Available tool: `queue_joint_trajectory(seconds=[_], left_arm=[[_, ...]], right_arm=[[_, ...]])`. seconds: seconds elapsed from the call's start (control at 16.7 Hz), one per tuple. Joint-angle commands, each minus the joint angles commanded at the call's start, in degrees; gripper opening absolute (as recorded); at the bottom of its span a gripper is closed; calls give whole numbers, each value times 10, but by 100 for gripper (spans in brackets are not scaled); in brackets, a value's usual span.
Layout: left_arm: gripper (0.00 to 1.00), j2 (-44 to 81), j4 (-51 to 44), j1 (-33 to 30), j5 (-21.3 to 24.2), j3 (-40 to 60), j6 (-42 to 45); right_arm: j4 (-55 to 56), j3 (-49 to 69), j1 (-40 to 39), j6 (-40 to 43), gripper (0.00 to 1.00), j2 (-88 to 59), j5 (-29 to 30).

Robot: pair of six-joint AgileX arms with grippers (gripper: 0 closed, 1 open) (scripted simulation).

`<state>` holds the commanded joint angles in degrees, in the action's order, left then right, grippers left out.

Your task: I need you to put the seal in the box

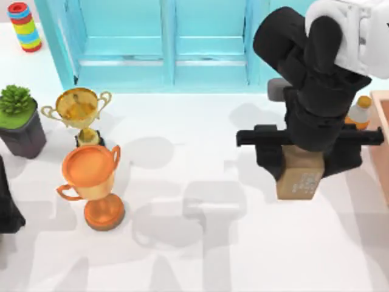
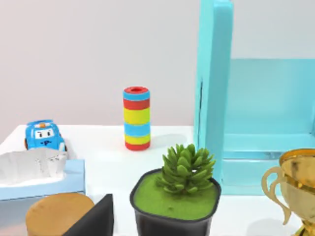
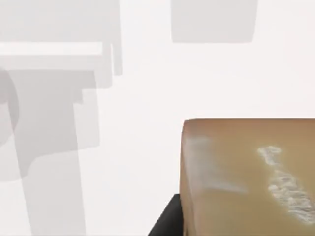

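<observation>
The seal (image 1: 299, 179) is a tan-brown block with pale markings, held off the white table at the right side in the top view. My right gripper (image 1: 301, 163) is shut on it, one black finger on each side. The right wrist view shows the seal (image 3: 251, 177) close up above the bare tabletop. The box (image 1: 383, 134) shows as a salmon-pink wall at the right edge, just right of the gripper. My left arm (image 1: 7, 204) is parked at the table's left edge.
An orange bottle (image 1: 360, 112) stands beside the box, behind the right arm. A gold trophy (image 1: 79, 109), an orange trophy (image 1: 91, 179) and a potted plant (image 1: 18, 118) stand at the left. A blue cabinet (image 1: 164, 42) and a striped cylinder (image 1: 24, 27) line the back.
</observation>
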<state>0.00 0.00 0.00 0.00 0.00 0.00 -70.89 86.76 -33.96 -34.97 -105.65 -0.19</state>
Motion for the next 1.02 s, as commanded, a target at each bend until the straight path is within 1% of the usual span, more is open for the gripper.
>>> queue_joint_trajectory(seconds=[0.3,0.48,0.72,1.02], left_arm=[[100,0,0,0,0,0,0],[100,0,0,0,0,0,0],[100,0,0,0,0,0,0],[100,0,0,0,0,0,0]], right_arm=[[-1,0,4,6,0,-3,0],[-14,7,51,61,0,-4,-1],[-39,24,160,175,0,-1,0],[-69,41,340,349,0,12,1]])
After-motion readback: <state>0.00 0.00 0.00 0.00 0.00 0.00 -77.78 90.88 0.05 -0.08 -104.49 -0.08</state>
